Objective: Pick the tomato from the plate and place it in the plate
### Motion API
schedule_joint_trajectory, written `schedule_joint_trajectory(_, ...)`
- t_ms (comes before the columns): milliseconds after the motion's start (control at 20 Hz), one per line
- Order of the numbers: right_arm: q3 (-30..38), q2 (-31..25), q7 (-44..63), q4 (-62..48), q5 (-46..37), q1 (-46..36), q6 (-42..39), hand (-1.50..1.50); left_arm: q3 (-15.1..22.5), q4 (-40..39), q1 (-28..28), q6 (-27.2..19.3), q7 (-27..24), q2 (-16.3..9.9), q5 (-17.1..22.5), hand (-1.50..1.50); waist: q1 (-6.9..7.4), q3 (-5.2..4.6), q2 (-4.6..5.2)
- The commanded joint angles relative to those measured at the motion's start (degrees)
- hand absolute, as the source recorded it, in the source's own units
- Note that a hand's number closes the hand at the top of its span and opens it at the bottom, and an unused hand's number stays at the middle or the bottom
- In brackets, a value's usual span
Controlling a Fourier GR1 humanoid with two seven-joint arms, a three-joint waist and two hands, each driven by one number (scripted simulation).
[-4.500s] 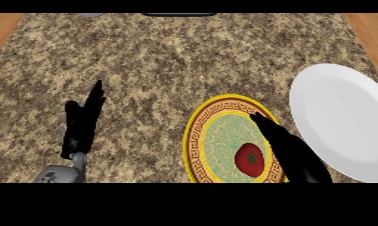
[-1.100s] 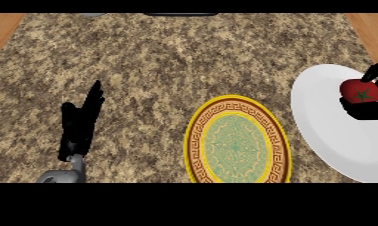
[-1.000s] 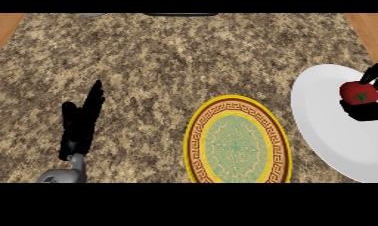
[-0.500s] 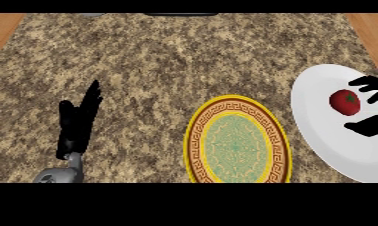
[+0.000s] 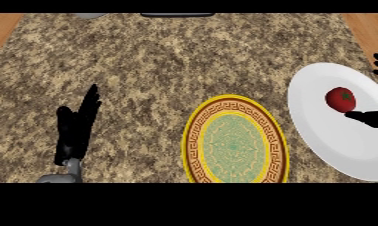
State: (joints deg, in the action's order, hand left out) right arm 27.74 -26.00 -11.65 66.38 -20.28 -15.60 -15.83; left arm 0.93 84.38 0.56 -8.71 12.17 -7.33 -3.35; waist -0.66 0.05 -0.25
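no readable text, label, brand, number or sign anywhere

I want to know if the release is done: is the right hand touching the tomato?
Apart. The head view shows white plate between the tomato and the right hand's fingers at the view's right edge.

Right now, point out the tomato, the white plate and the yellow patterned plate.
tomato (image 5: 340, 98), head view, middle of its red skin.
white plate (image 5: 317, 120), head view, bare left part.
yellow patterned plate (image 5: 235, 140), head view, green centre.
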Motion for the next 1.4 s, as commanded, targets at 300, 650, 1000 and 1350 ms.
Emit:
schedule_joint_trajectory(300,8.99,-2.02,-7.90,-5.74,14.95,5.26,-10.35,-1.50,0.56,0.89,1.04,-0.32,1.40,0.75,-1.38,0.00,0.57,-0.02,0.24)
schedule_joint_trajectory(650,6.47,-2.87,-11.00,-6.62,17.37,4.77,-12.17,-1.50,-0.18,4.79,0.28,0.19,4.36,0.92,-1.38,0.00,0.76,-0.04,0.22)
schedule_joint_trajectory(1000,3.42,-2.88,-14.43,-11.09,14.46,4.72,-6.90,-1.50,-0.46,-1.09,2.47,0.45,0.77,1.94,-3.26,0.00,0.73,-0.04,0.28)
schedule_joint_trajectory(1350,3.01,-3.89,-14.23,-11.94,13.51,5.14,-1.82,-1.50,-2.84,-1.62,1.76,2.95,-0.85,0.92,-1.21,0.00,0.74,-0.05,0.27)
